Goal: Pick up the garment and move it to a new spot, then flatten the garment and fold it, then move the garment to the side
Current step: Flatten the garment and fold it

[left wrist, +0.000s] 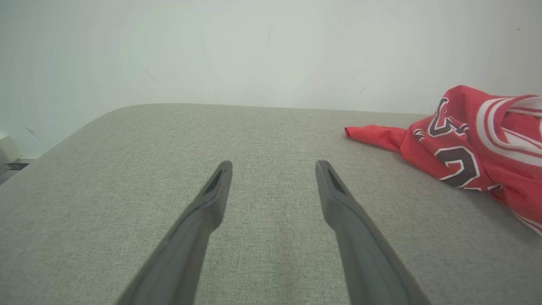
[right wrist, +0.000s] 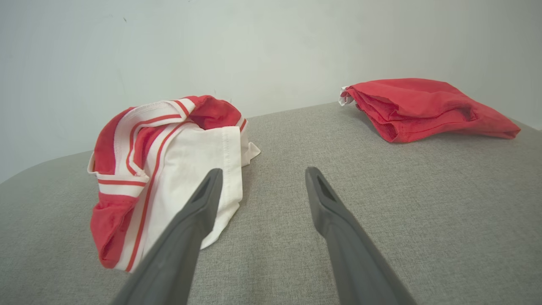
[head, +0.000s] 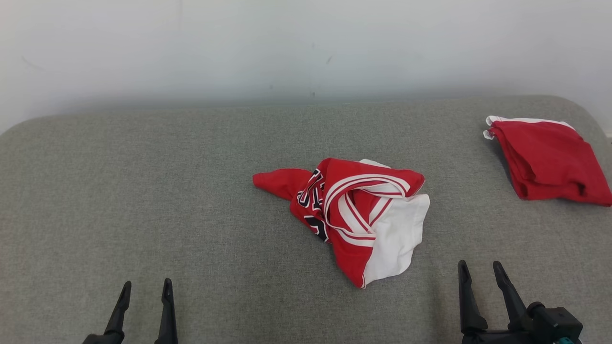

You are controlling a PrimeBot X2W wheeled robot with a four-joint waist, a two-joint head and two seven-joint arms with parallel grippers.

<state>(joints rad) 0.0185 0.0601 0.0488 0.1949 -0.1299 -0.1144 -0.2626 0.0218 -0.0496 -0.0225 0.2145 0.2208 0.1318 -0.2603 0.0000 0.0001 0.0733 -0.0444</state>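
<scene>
The left hand [head: 147, 283] and right hand [head: 479, 263] both hang wide open and empty over the near counter [head: 191, 191]. The crumpled red-and-white garment [head: 354, 215] lies mid-counter, nearer the right hand; a folded red cloth [head: 550, 162] sits well apart, far right. I'd say the pick-up isn't begun: a hand must reach forward and pinch a raised fold

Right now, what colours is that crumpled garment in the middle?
The garment is red, white-striped, with dark lettering; head view shows it best.

A folded red cloth [head: 550, 162] (white trim at its far corner) lies at two o'clock on the grey fabric surface [head: 143, 191], a white wall [head: 287, 43] at twelve.
</scene>
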